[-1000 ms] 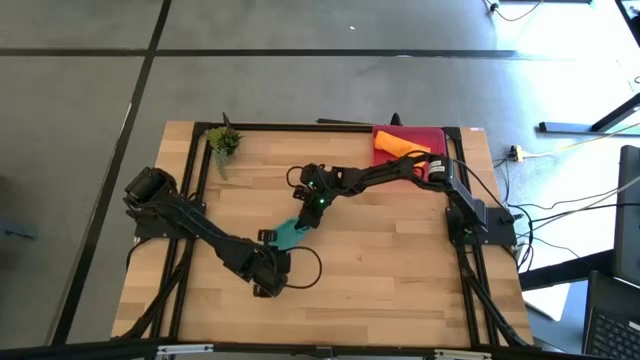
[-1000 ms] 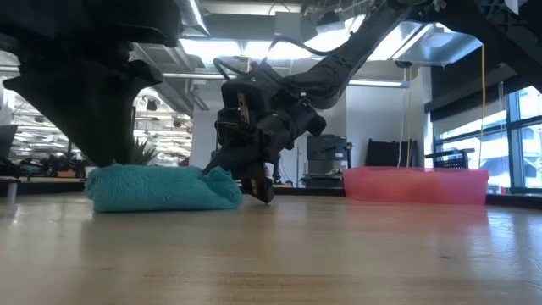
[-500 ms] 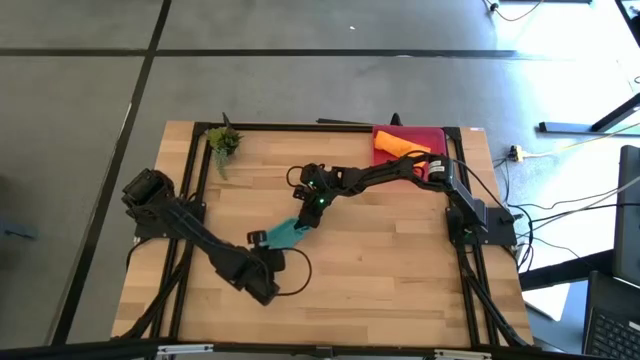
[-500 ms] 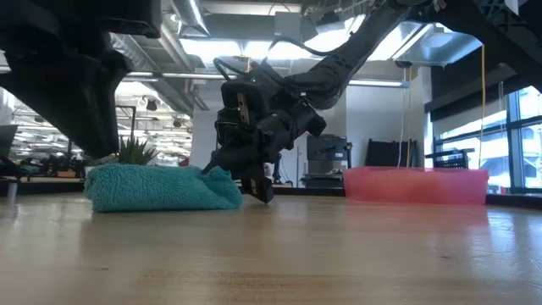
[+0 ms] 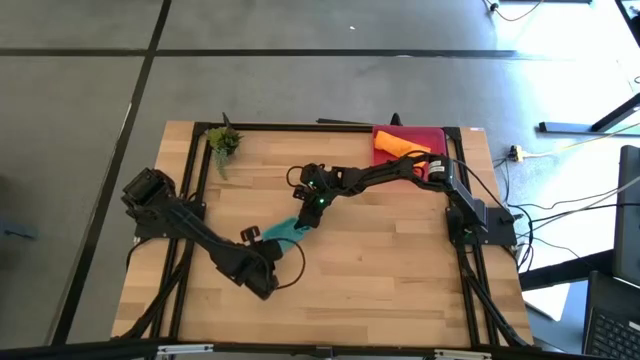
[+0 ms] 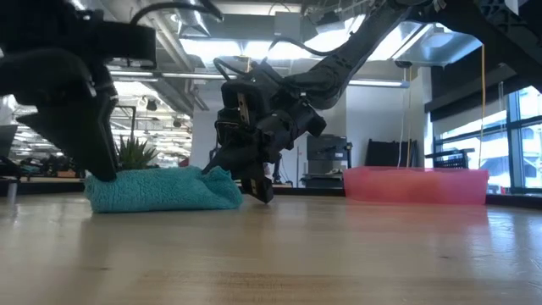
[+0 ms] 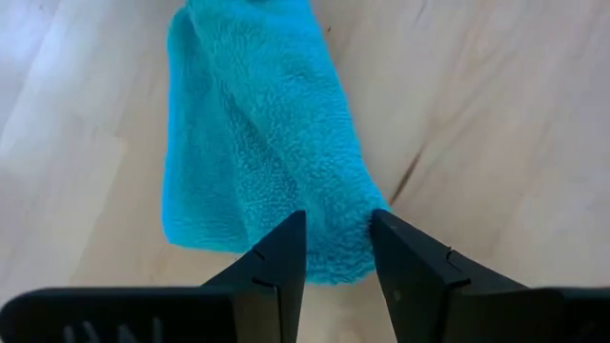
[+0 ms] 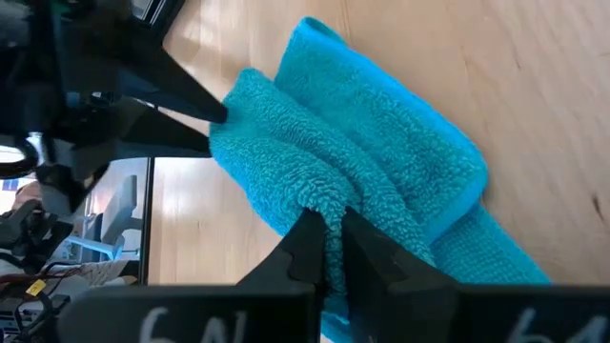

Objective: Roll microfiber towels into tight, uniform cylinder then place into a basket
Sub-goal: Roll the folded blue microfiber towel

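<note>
The teal towel (image 5: 283,231), loosely folded into a thick bundle, lies flat on the wooden table near its middle. My right gripper (image 5: 303,215) is shut on its far-right end. My left gripper (image 7: 335,224) is open and points steeply down. Its two fingers stand on either side of the towel's near-left end (image 7: 329,252). In the low view, the left gripper (image 6: 97,165) stands at the end of the teal towel (image 6: 161,188). The orange towel (image 5: 400,148) lies in the pink-red basket (image 5: 432,136) at the table's far right. My right gripper pinches a raised fold of the teal towel (image 8: 329,205) between its two fingers at the towel's far-right end. The fingers slant down from the far right. The towel lies slack on the table. My left gripper: whether its fingertips (image 7: 291,233) touch the towel, I cannot tell.
A small green plant (image 5: 223,142) sits at the table's far-left corner. The basket (image 6: 415,184) stands to the right of the towel. Black frame rails run along the table's edges. Bare wood lies toward the near and right sides.
My left gripper has rolled about its wrist, moved a little toward the table's left, and sunk to the towel's near-left end, staying open. The right gripper and the teal towel have kept still.
</note>
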Controlling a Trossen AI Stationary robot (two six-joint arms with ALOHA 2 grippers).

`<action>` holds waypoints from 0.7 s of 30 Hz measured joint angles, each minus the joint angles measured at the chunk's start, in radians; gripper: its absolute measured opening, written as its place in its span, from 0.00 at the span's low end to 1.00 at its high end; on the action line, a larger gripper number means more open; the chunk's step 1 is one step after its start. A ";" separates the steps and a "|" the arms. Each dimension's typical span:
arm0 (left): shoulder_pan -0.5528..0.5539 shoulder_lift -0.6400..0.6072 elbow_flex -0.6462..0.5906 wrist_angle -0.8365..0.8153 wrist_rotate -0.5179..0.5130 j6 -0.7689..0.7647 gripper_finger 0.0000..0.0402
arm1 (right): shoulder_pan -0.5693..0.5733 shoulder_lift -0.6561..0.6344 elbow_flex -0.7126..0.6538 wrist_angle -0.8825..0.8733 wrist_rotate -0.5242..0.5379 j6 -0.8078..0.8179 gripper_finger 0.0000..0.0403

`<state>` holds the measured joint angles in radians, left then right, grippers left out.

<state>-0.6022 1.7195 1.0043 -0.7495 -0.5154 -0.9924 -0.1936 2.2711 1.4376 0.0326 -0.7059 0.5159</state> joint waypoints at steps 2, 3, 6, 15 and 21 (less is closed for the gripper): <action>0.007 0.000 -0.016 0.019 0.005 0.002 0.28 | 0.000 0.000 0.000 0.000 -0.001 0.001 0.06; 0.011 0.000 -0.022 0.022 0.010 0.003 0.28 | 0.000 0.000 0.000 0.000 -0.001 0.001 0.06; 0.018 0.000 -0.024 0.027 0.020 0.008 0.28 | 0.000 0.000 0.000 0.000 -0.002 0.001 0.06; 0.031 0.000 -0.023 0.069 0.087 0.058 0.28 | 0.001 0.000 0.000 0.001 -0.002 0.002 0.06; 0.040 0.000 -0.046 0.115 0.087 0.062 0.28 | 0.001 0.000 0.000 0.001 -0.002 0.002 0.06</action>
<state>-0.5624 1.7195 0.9586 -0.6349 -0.4282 -0.9299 -0.1928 2.2711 1.4376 0.0338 -0.7074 0.5182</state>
